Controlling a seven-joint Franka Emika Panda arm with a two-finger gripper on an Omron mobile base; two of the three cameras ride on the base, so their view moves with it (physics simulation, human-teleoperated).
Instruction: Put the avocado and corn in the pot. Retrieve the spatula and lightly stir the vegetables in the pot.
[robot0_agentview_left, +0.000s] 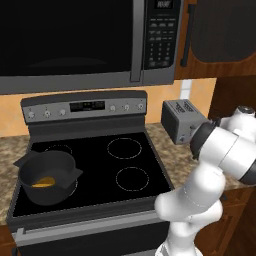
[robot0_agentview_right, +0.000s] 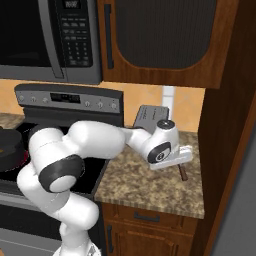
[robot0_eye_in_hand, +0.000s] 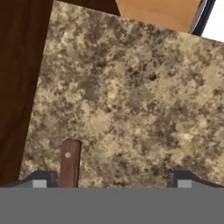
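Pincer (robot0_eye_in_hand: 109, 178), jaws apart above the speckled granite table (robot0_eye_in_hand: 131, 100), should centre on the brown wooden spatula handle (robot0_eye_in_hand: 69, 162) before closing.

This is a home kitchen. A black glass-top stove (robot0_agentview_left: 95, 170) with ring-marked burners and a knobbed control panel (robot0_agentview_left: 85, 107) stands under a built-in microwave (robot0_agentview_left: 90, 40) with a keypad. A dark grey pot (robot0_agentview_left: 47, 177) sits on the burner at 9 o'clock of the cooktop. At 3 o'clock of the stove runs a speckled granite table (robot0_agentview_right: 150, 185) carrying a silver toaster (robot0_agentview_left: 182, 120), with dark wooden cabinets (robot0_agentview_right: 160, 40) above and a drawer (robot0_agentview_right: 147, 217) below.
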